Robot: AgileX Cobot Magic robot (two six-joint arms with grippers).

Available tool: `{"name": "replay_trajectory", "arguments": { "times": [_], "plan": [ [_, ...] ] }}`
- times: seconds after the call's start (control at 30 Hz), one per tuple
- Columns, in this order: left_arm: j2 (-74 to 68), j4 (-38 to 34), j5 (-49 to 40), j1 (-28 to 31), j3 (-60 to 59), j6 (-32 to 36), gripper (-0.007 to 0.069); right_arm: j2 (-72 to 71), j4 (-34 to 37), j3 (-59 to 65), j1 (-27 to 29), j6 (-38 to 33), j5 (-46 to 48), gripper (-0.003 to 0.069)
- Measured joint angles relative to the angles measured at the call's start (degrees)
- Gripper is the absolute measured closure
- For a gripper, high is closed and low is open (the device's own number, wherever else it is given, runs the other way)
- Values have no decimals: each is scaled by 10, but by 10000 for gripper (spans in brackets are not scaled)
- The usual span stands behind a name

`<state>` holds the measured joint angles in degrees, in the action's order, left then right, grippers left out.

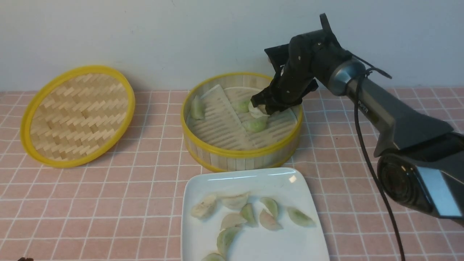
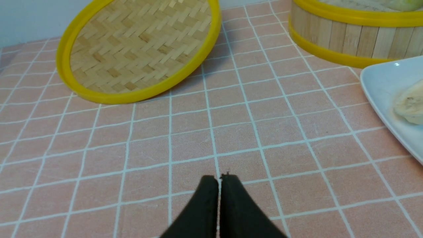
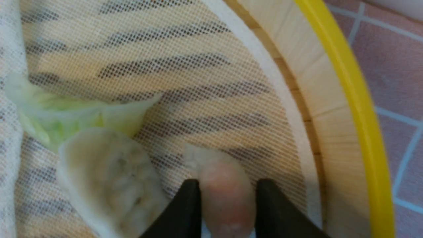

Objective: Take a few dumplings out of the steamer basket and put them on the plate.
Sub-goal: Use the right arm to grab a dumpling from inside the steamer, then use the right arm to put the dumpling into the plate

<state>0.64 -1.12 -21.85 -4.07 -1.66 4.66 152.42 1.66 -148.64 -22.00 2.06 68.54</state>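
Note:
The steamer basket (image 1: 239,153) stands at the middle back with a few dumplings on its mesh liner, one pale green (image 1: 197,107) at its left wall. My right gripper (image 1: 262,107) reaches down into the basket. In the right wrist view its fingers (image 3: 228,183) are closed on the sides of a pinkish dumpling (image 3: 226,198) lying on the liner, next to a whitish dumpling (image 3: 109,178) and a green one (image 3: 76,119). The white plate (image 1: 246,174) in front holds several dumplings (image 1: 235,201). My left gripper (image 2: 218,178) is shut and empty, low over the tablecloth.
The flat woven lid (image 1: 78,116) leans at the back left; it also shows in the left wrist view (image 2: 138,49). The basket wall (image 2: 353,39) and the plate's corner (image 2: 383,86) lie to one side of the left gripper. A black cable (image 1: 366,152) hangs from the right arm.

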Motion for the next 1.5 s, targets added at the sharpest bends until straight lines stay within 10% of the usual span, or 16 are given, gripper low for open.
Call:
{"name": "replay_trajectory", "arguments": {
  "times": [0.4, 1.03, 1.5],
  "plan": [
    [0, 0, 0, 0, 1, 0, 631, -126, 74, 25, -3, -17, 32, 476],
    [0, 0, 0, 0, 1, 0, 631, -424, 108, 647, -187, -21, 8, 476],
    [0, 0, -1, 0, 1, 0, 631, -380, 68, 531, -182, -21, 13, 146]
  ]
}}
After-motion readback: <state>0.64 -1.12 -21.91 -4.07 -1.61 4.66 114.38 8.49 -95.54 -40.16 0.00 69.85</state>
